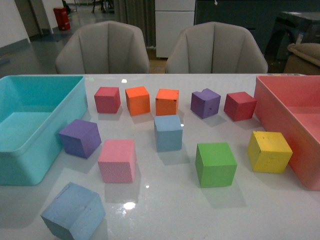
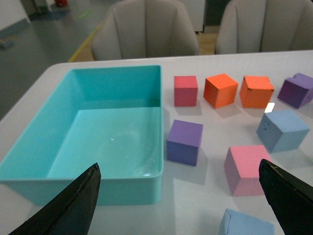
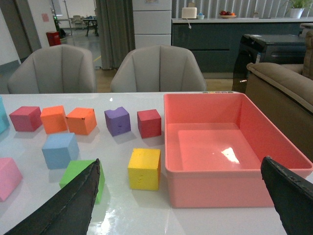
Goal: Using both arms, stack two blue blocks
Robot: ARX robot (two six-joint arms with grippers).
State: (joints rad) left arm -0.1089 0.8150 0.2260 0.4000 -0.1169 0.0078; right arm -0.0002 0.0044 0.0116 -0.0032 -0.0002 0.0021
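A white table fills the front view, with two grey chairs behind its far edge. A turquoise bin sits at the table's left end and a pink bin at its right end (both look empty).

Neither arm shows in the front view. In the left wrist view the left gripper has its two black fingers spread wide apart with nothing between them, above the table near the turquoise bin. In the right wrist view the right gripper is spread just as wide and holds nothing, facing the pink bin.

Foam cubes lie scattered between the bins. One blue block stands square near the table's centre. The second blue block lies at the near left edge, turned at an angle, well apart from the first. A pink cube and a purple cube sit between them. A green cube and a yellow cube lie towards the pink bin. A far row runs red, orange, orange, purple, red.
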